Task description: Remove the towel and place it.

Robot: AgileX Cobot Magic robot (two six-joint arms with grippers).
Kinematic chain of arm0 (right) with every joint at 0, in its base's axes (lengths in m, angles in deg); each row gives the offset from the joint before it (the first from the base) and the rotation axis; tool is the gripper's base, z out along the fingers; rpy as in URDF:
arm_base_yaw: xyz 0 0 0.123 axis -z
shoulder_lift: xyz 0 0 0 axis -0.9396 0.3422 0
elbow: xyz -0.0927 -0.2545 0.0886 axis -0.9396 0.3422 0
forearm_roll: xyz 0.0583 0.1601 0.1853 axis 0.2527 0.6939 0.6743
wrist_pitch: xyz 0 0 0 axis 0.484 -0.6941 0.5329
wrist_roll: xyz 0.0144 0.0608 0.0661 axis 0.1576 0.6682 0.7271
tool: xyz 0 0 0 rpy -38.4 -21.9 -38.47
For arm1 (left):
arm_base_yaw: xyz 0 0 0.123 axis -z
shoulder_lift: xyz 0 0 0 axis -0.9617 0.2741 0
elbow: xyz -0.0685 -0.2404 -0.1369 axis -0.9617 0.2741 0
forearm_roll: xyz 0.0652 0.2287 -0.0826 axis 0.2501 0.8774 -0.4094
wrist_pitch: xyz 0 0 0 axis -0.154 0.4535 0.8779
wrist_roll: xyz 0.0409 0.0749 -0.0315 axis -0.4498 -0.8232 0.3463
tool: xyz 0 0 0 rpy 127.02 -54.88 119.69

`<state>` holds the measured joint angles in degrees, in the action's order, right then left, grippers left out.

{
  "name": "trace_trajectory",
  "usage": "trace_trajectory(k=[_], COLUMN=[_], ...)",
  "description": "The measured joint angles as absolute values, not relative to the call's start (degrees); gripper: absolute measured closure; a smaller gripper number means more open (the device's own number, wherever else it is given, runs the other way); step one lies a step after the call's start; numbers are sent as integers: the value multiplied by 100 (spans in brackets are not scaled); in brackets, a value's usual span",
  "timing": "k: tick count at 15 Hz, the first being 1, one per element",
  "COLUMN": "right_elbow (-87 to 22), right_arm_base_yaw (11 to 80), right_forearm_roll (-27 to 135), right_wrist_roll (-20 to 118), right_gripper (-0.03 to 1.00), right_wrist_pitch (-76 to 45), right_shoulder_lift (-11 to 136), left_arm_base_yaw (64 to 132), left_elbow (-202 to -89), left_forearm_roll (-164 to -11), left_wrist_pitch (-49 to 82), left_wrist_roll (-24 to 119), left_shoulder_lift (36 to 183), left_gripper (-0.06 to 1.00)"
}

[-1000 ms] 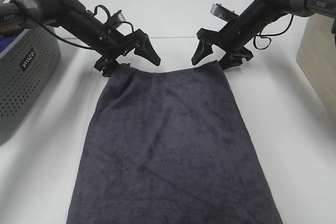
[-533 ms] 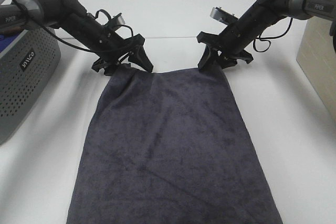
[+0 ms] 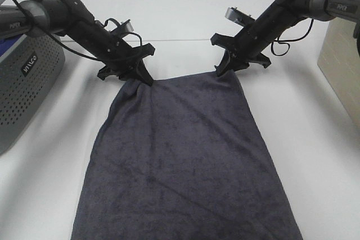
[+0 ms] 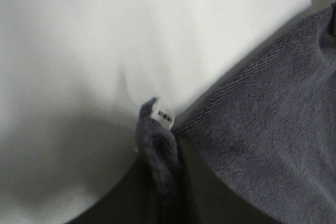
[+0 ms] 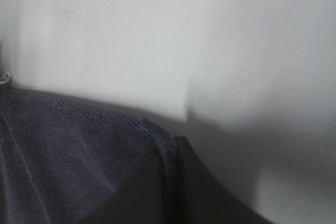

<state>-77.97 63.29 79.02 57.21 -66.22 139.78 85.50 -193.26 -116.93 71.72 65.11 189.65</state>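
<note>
The towel [image 3: 185, 155] lies flat on the desk [image 3: 180, 21]. The left end effector [image 3: 146, 80] and the right end effector [image 3: 220, 71] each pinch one far corner. The grabbing step looks done. Next, both should lift together.

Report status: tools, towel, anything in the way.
Left tool shut on towel corner. Right tool shut on opposite far corner. Perforated basket stands apart, left of towel.
</note>
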Motion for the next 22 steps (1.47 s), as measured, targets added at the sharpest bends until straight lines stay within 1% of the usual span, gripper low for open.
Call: trace_trajectory(k=[6, 12, 17, 22], right_elbow=[-7849, -8703, -8731, -8731], right_arm_base_yaw=[6329, 6329, 6317, 6283], right_forearm_roll=[7902, 7913, 7948, 8108], right_wrist_roll=[5566, 5371, 5102, 4936], right_gripper=[96, 96, 96, 96], right_wrist_pitch=[-6422, -5494, -4778, -4302], right_shoulder_lift=[13978, 13967, 13967, 13967], left_arm_base_yaw=[8550, 8550, 8550, 8572], left_elbow=[-19332, -19659, -19659, -19659], left_forearm_roll=[-11590, -11596, -11602, -11608], left_wrist_pitch=[6731, 5488, 4433, 3889], left_wrist_roll=[6208, 5858, 5715, 5583], left_shoulder_lift=[18937, 18851, 18851, 18851], left_gripper=[89, 89, 89, 89])
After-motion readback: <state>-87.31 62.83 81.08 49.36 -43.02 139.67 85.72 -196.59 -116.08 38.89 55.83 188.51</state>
